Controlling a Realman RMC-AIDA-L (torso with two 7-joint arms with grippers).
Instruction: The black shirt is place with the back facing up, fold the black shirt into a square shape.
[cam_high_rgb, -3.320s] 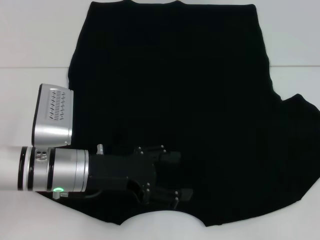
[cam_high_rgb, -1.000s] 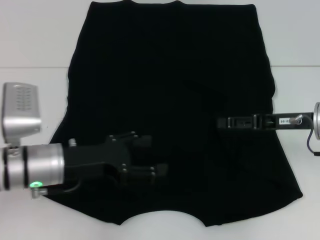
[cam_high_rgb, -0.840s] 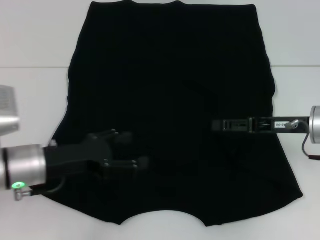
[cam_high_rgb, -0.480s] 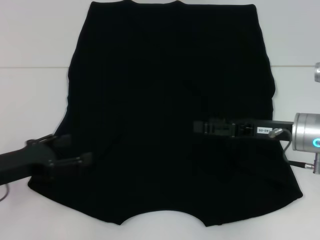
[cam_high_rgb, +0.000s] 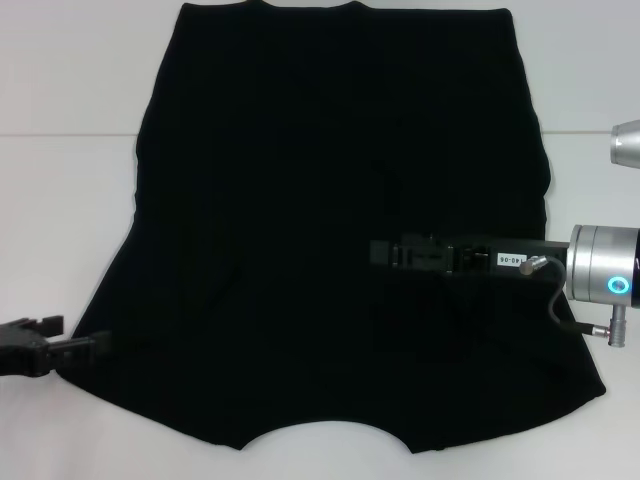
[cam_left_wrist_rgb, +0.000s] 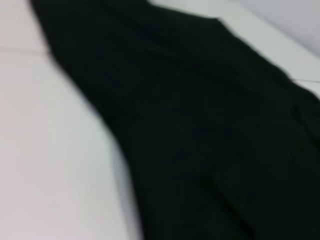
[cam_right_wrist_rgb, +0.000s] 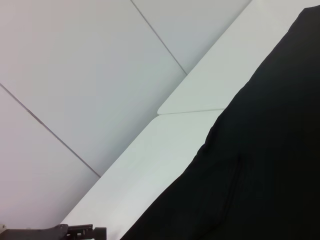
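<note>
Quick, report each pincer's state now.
Left pincer: at the black shirt's left edge, open, holding nothing.
Right pincer: over the shirt's right half, cannot be told.

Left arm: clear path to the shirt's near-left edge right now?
Probably yes. The left gripper sits at the shirt's left edge with only bare table around it; the right gripper is far across.

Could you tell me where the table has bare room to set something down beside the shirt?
Bare white table lies along the black shirt's left edge, above the left gripper at its lower left corner. A narrower bare strip borders the shirt's right edge, above the right gripper. That gripper reaches in over the shirt's middle right, so it is crowded there.
</note>
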